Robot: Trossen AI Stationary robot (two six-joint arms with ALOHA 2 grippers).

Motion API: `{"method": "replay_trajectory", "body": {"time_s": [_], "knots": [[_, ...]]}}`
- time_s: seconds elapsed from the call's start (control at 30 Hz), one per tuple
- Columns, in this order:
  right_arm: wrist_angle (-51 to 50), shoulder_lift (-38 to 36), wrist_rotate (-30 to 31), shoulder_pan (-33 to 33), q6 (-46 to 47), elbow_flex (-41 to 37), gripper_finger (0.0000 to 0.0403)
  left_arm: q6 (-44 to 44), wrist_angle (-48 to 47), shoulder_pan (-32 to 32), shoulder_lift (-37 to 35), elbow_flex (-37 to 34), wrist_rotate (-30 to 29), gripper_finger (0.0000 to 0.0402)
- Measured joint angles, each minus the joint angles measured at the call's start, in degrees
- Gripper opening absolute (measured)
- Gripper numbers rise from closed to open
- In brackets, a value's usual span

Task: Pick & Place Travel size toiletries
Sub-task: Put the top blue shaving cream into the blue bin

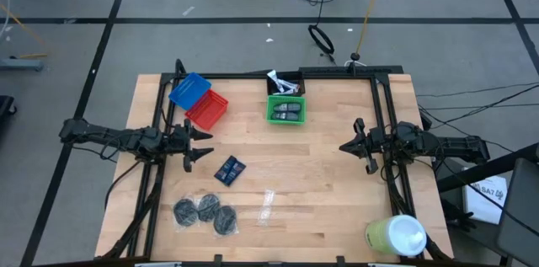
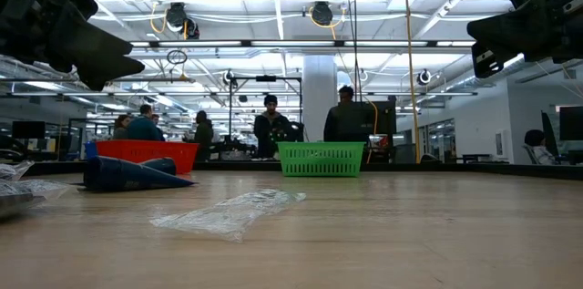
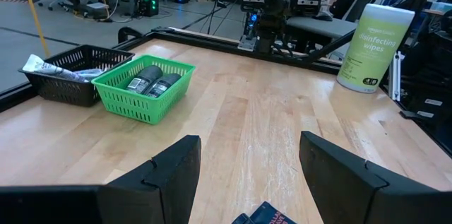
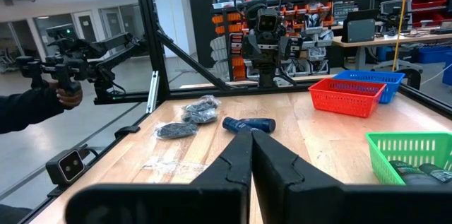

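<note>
Dark blue tubes lie on the table left of centre; their near edge shows in the left wrist view point(image 3: 265, 215). Three dark grey round discs point(image 1: 205, 212) lie near the front left. Two dark grey oval pieces point(image 1: 287, 111) lie in the green basket point(image 1: 287, 120), and white-silver tubes point(image 1: 282, 84) lie in the black basket point(image 1: 296, 81). My left gripper point(image 1: 196, 144) is open above the table, left of the dark blue tubes. My right gripper point(image 1: 353, 145) is shut and empty at the right.
A red basket point(image 1: 207, 110) and a blue basket point(image 1: 189, 89) stand at the far left. A clear wrapper scrap point(image 1: 267, 204) lies near the front centre. A yellow-green wipes cylinder point(image 1: 394, 235) stands at the front right. A person's hand holds a controller beyond the table point(image 4: 60, 86).
</note>
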Motion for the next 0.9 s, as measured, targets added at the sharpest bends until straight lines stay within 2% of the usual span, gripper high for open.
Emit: {"method": "replay_trajectory", "body": {"time_s": [0.5,0.63,0.9], "knots": [[-0.01,0.01,0.02,0.01,0.01,0.00,0.0000,-0.20,-0.07,0.00,-0.01,0.00,0.02,0.0237],[-0.02,0.02,0.00,0.02,0.02,-0.02,0.0000,-1.82,1.78,0.00,0.08,0.00,2.02,0.0237],[-0.01,0.02,0.01,0.01,0.01,-0.01,0.0000,-6.70,6.75,-1.59,7.09,1.21,3.30,0.0237]]}}
